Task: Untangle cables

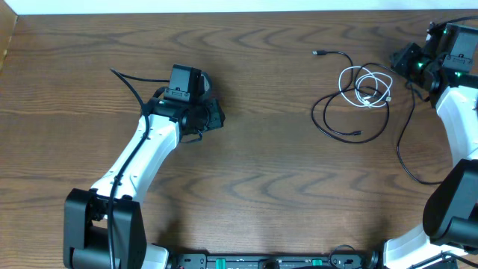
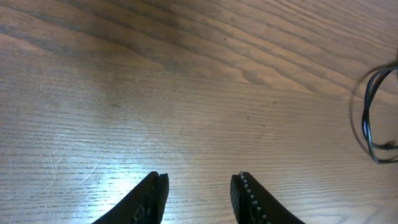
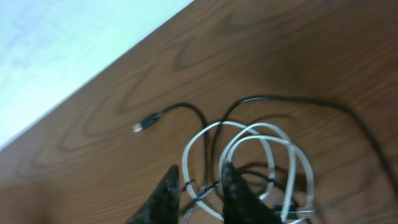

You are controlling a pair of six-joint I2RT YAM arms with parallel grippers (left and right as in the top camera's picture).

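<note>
Right gripper (image 3: 200,186) fingertips narrowly apart, clamping nothing, white cable (image 3: 252,127) looped just beyond them on the table (image 3: 311,50) — black cable (image 3: 180,106) threading through those loops, its plug end lying free toward the far edge, left gripper (image 2: 199,190) well away, jaws apart too, holding nothing.

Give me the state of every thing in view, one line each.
White cable: lying flat, coiled in loops, crossing the black one.
Black cable: lying loose, overlapping the white loops, one plug end free.
Left gripper: open, empty.
Right gripper: slightly open, its fingers in the air, short of the crossed strands.
</note>
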